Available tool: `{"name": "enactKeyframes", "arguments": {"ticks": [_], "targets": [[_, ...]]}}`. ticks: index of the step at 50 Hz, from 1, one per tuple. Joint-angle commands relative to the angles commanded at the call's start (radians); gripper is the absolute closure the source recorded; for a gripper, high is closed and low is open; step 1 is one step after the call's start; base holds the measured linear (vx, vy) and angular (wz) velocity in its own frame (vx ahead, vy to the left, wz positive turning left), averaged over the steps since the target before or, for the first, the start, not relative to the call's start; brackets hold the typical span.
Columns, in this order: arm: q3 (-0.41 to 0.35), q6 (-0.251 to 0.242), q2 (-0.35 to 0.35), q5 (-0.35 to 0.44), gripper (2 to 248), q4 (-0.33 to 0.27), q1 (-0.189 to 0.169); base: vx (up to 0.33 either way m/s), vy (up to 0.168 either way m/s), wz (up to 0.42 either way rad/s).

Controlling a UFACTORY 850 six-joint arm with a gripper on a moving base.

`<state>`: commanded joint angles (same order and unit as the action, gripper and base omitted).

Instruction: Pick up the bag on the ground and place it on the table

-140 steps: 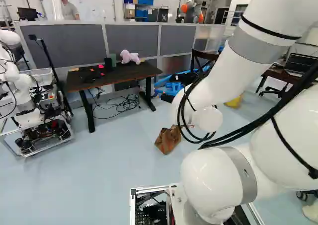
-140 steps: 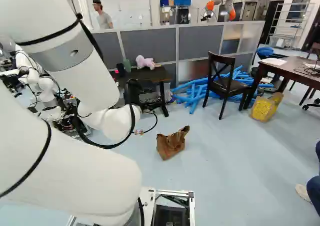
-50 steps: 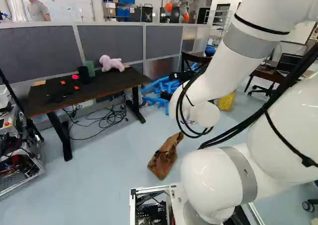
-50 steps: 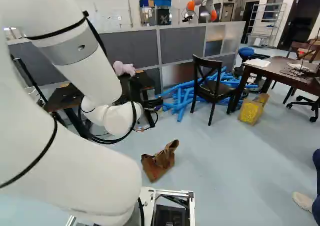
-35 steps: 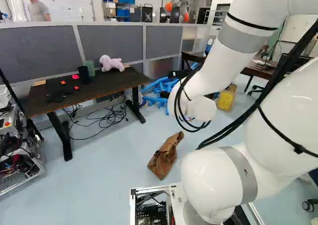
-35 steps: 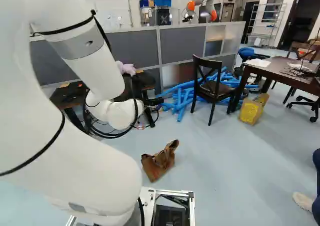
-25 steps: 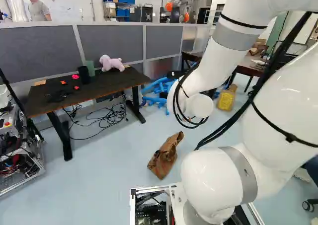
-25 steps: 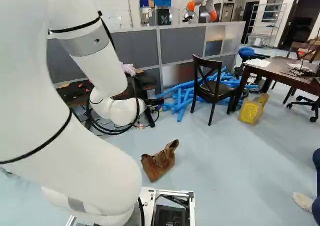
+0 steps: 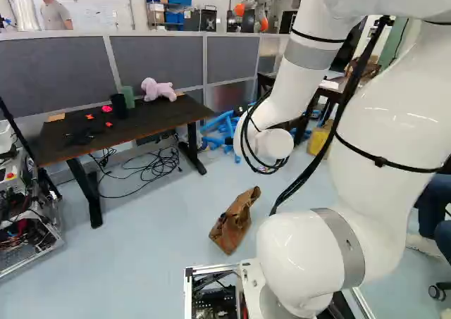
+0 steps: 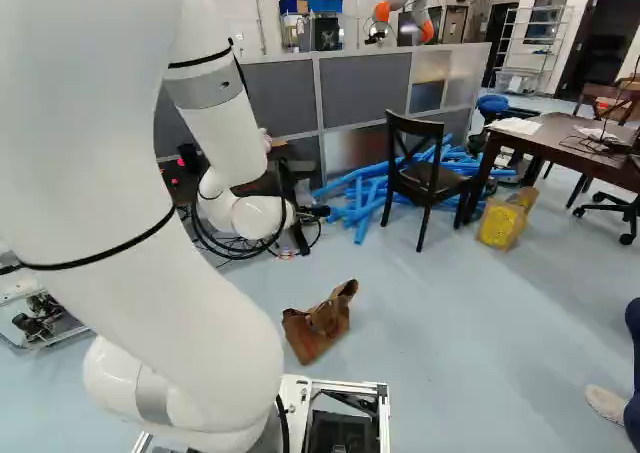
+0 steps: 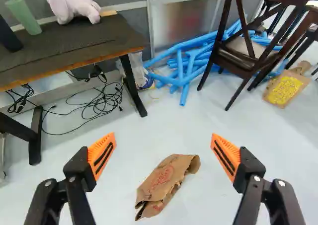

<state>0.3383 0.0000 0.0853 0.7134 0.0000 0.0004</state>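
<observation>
Bench [image 9: 162,118]: left; black cylinder [image 9: 118,106], green cylinder [image 9: 127,96], pink toy [image 9: 159,89] on top, in that order
Cables [image 9: 161,163]: tangled on floor, under bench
Bag [image 9: 234,222]: brown, creased, on floor, right of bench and nearer
Hand [image 11: 163,140]: fingers spread wide, holding nothing; bag seen between, touching neither
Tubes [image 10: 375,198]: blue, heaped, far
Chair [image 10: 425,173]: right, beside tubes

I see free floor [image 10: 440,353] all around the brown bag [image 9: 231,226], and also room above it. Beyond it, at the bench [image 9: 158,118], loose cables [image 9: 158,165] lie between the legs as an obstacle. Blue tubes [image 10: 368,201] and a dark chair [image 10: 436,179] block the way farther right.
</observation>
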Motion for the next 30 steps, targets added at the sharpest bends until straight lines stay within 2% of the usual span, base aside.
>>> {"name": "enactKeyframes", "arguments": {"ticks": [30], "targets": [[0.099, 0.0, 0.169, -0.095, 3, 0.0, 0.005, 0.0, 0.0, 0.0]]}}
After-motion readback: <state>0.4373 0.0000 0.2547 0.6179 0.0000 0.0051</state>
